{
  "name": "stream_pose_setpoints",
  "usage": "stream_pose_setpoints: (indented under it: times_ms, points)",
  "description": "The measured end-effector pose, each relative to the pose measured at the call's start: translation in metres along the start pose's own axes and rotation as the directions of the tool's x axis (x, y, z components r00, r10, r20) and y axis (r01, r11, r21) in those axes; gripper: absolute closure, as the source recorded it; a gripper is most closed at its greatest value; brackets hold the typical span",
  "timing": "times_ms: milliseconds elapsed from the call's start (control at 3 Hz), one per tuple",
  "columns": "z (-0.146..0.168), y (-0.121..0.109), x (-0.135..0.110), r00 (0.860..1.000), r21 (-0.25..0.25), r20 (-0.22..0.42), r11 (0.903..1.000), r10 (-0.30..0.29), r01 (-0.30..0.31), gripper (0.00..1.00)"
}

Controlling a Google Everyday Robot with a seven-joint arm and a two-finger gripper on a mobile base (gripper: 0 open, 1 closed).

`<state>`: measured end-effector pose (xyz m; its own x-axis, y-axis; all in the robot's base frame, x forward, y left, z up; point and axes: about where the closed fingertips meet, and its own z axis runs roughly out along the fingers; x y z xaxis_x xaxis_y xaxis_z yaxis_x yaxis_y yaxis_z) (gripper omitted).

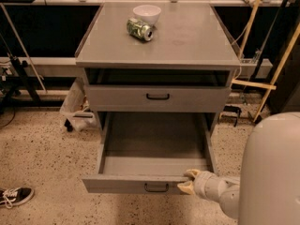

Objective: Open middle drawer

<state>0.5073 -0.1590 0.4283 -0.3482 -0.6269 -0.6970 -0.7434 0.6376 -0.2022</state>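
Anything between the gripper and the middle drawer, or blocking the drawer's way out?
Nothing visible. The gripper sits right at the front edge of the middle drawer, just right of its handle, and the drawer stands pulled out. On the floor nearby is a shoe, well off to the left of its path.

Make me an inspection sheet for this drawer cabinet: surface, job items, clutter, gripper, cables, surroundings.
Surface: grey cabinet top, carrying two things.
Job's things: middle drawer pulled well out, nothing seen inside; drawer above partly open.
Clutter: white bowl upright; green can on its side just in front of it.
Grippers: gripper at the open drawer's front edge, right of its handle.
Cables: thin cables behind the cabinet, right side.
Surroundings: speckled floor; sneaker at lower left.
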Motion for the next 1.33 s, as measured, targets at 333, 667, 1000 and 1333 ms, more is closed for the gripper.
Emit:
stream_pose_setpoints:
  times_ms: [333, 667, 1000, 1333]
  points:
    - [-0.0008, 0.0000, -0.0009, 1.000, 0.000, 0.000, 1.0000, 0.000, 0.000, 1.00]
    - [-0.0045, 0.0054, 0.0035, 1.000, 0.006, 0.006, 0.9999, 0.010, -0.010, 1.00]
    - [-0.0052, 0.0055, 0.0023, 1.000, 0.006, 0.006, 0.9999, 0.010, -0.010, 1.00]
    - [-0.0052, 0.0055, 0.0023, 1.000, 0.006, 0.006, 0.9999, 0.010, -0.010, 0.81]
